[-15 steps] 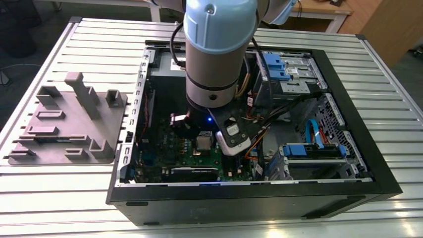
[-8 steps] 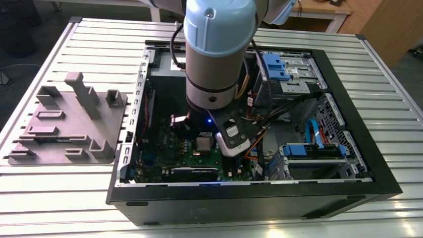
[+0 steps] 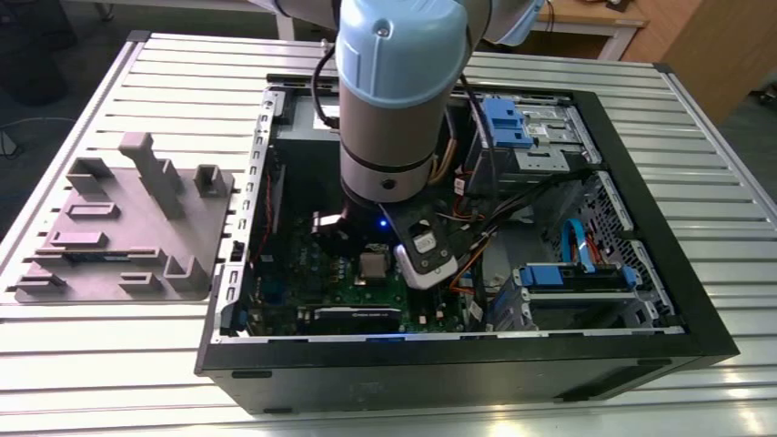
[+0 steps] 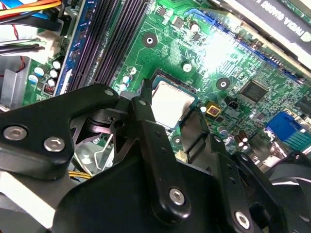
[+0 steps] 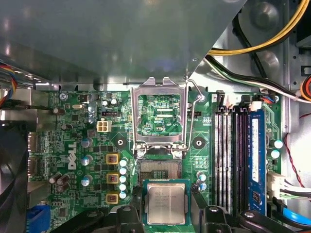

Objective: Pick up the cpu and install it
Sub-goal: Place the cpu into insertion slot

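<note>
The cpu (image 5: 166,203), a small square chip with a pale metal top, sits between my gripper's black fingers (image 5: 129,214), which close on its two sides. My gripper (image 5: 166,216) holds it just over the open dark socket (image 5: 159,168) on the green motherboard (image 5: 87,145); part of the socket's pin field shows past the chip's edge. The socket's metal load plate (image 5: 160,92) stands raised. In the second wrist view the cpu (image 4: 170,101) lies level over the socket frame, with my gripper (image 4: 171,112) around it. In the exterior view the cpu (image 3: 371,265) is under the arm's wrist, inside the computer case (image 3: 680,300).
Memory slots (image 5: 233,155) run beside the socket, and a grey power-supply box (image 5: 121,39) overhangs the board. Loose cables (image 5: 252,43) hang nearby. A graphics card (image 3: 352,319) lies near the case front. A grey moulded fixture (image 3: 122,228) rests on the slatted table at the exterior view's left.
</note>
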`<state>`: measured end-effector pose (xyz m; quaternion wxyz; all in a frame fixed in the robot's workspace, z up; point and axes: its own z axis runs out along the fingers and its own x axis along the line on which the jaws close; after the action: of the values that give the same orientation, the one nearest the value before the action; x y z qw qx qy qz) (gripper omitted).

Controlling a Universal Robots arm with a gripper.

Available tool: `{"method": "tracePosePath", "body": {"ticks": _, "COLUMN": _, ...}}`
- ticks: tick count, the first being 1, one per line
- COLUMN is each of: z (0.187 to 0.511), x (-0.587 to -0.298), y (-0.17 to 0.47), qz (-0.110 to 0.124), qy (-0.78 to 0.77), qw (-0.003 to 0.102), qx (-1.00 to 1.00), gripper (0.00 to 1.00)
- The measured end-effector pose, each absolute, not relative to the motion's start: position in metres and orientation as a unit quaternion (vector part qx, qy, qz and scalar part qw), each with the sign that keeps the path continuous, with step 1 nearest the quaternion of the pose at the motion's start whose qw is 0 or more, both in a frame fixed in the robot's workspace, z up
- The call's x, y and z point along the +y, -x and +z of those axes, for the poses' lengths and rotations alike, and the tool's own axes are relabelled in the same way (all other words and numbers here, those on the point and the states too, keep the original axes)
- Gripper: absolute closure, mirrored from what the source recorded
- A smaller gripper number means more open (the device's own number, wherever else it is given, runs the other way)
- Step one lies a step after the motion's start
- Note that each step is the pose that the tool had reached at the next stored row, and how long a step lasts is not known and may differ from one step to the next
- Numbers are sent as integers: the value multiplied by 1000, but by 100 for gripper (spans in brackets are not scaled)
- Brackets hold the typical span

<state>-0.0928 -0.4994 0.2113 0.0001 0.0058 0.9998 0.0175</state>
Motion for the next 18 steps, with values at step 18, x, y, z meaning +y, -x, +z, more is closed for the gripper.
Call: {"method": "tracePosePath", "body": {"ticks": 18, "z": 202, "x": -498, "y": 94, "qz": 18, "qy": -6, "qw": 0, "qx": 1000, "gripper": 53}}
